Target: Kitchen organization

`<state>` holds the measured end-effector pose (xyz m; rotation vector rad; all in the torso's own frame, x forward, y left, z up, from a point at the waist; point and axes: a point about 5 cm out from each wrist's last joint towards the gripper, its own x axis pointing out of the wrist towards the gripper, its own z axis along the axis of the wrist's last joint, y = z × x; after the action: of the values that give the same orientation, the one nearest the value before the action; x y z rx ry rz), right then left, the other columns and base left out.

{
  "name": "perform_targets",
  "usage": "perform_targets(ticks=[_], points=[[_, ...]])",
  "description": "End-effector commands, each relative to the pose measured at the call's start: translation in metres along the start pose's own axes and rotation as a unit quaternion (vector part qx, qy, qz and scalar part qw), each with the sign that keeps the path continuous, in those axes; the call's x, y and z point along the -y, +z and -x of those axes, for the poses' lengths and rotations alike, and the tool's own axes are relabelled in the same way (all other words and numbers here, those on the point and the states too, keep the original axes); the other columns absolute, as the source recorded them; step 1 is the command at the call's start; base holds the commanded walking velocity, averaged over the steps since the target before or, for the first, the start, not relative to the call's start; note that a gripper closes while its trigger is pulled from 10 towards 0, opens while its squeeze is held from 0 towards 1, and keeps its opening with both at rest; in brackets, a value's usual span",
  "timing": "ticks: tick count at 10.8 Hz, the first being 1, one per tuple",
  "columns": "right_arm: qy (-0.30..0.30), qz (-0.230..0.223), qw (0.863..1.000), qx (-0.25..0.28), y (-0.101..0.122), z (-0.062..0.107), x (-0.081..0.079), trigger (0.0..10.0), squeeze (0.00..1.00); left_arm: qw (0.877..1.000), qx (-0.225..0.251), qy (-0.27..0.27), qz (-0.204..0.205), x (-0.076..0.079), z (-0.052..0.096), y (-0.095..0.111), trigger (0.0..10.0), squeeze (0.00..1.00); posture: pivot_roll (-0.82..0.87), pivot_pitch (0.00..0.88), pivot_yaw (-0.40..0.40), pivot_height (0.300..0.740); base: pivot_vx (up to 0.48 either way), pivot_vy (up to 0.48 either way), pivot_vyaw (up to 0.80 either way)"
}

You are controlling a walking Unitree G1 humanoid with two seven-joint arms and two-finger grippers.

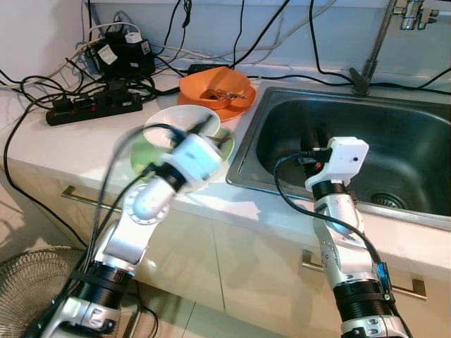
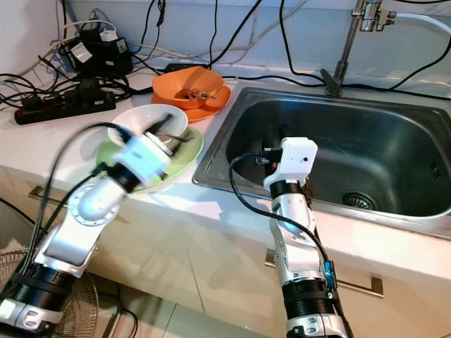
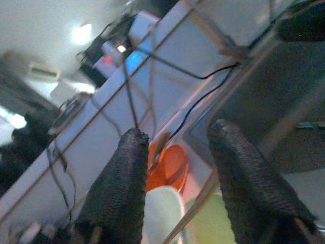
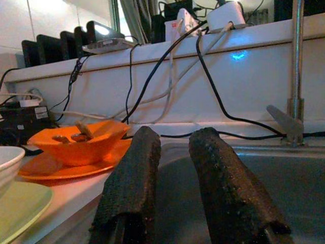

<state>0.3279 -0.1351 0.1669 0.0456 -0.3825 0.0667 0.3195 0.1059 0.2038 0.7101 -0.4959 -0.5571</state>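
Observation:
A white bowl [image 1: 173, 121] sits on a green plate [image 1: 144, 158] near the counter's front edge. My left gripper [image 1: 203, 127] hovers at the bowl's right rim, blurred; in the left wrist view its fingers [image 3: 122, 188] stand open with a thin stick between them. Behind, an orange bowl [image 1: 211, 84] with small items inside rests on an orange plate [image 1: 236, 107]. My right gripper [image 4: 175, 147] is open and empty, held low over the near left part of the steel sink [image 1: 394, 141], pointing at the back wall.
A faucet [image 1: 373, 49] rises behind the sink. A black power strip [image 1: 91, 105], adapters and many cables crowd the back left of the counter. A floor fan [image 1: 28, 289] stands below on the left. Drawer fronts with handles run under the counter.

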Motion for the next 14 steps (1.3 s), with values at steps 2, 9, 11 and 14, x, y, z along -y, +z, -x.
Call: perform_targets(ticks=[2,9,11,14], points=[[-0.002,-0.009,1.0,0.006,0.002,-0.003,-0.002,10.0,0.0,0.999,0.008,-0.032,-0.04,0.002,-0.008,0.004,10.0,0.0,0.06,0.0,0.094,0.74,0.0,0.0,0.0],[-0.008,-0.007,1.0,0.007,0.002,-0.004,0.001,10.0,0.0,0.993,-0.048,-0.066,-0.084,0.009,-0.021,-0.015,10.0,0.0,0.06,0.002,0.098,0.74,0.0,0.0,0.0],[-0.008,-0.008,1.0,0.007,0.002,-0.004,0.001,10.0,0.0,0.991,-0.064,-0.056,-0.099,0.006,-0.023,-0.02,10.0,0.0,0.06,0.002,0.098,0.74,0.0,0.0,0.0],[-0.01,-0.008,1.0,0.006,0.002,-0.004,0.001,10.0,0.0,0.989,-0.086,-0.046,-0.11,0.004,-0.024,-0.026,10.0,0.0,0.05,0.007,0.099,0.74,0.0,0.0,0.0]])
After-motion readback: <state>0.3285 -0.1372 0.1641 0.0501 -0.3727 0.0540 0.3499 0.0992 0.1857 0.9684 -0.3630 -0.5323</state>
